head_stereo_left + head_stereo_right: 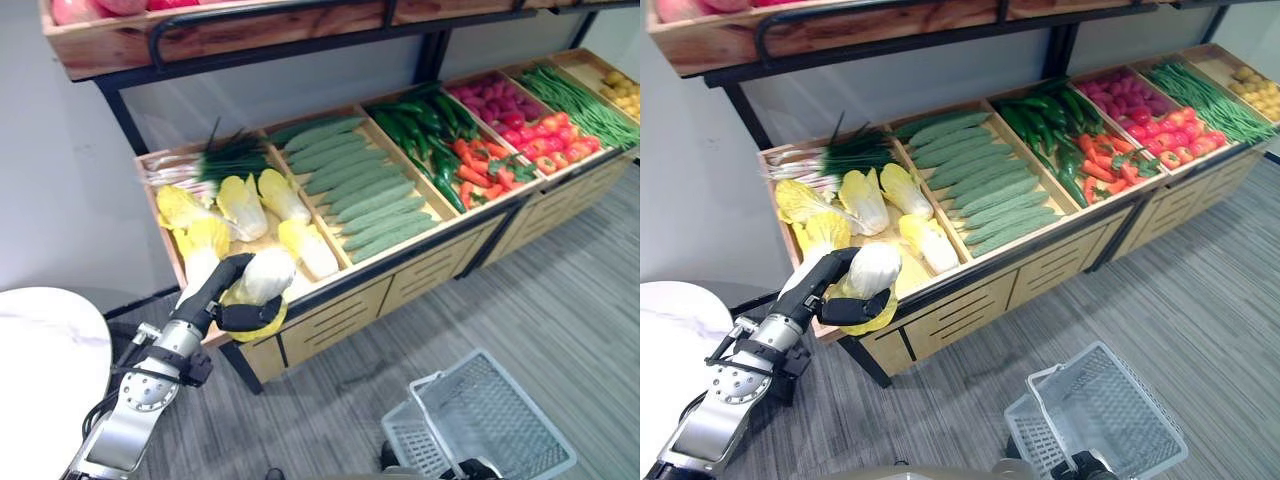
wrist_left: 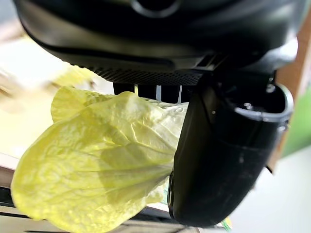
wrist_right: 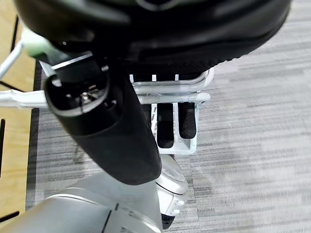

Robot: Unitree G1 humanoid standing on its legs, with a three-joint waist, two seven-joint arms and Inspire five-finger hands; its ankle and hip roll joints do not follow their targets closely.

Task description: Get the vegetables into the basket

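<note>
left hand (image 1: 232, 300) fingers clasp cabbage (image 1: 262, 283); right hand (image 3: 112, 131) fingers wrap basket (image 1: 490, 420) handle.

The stand (image 1: 330, 290) holds cabbages (image 1: 245, 207) in its leftmost bin, cucumbers (image 1: 365, 195) right of them, peppers (image 1: 440, 140) further right; the basket (image 1: 490, 420) hangs from the right hand before the stand, to the right

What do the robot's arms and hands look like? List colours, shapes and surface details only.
The left arm is silver-grey metal with a round joint housing and dark bracket parts. The left hand is dark, with smooth black rounded fingers and a ribbed strip along the palm. The right hand is equally dark and glossy, with a thick rounded thumb.
</note>
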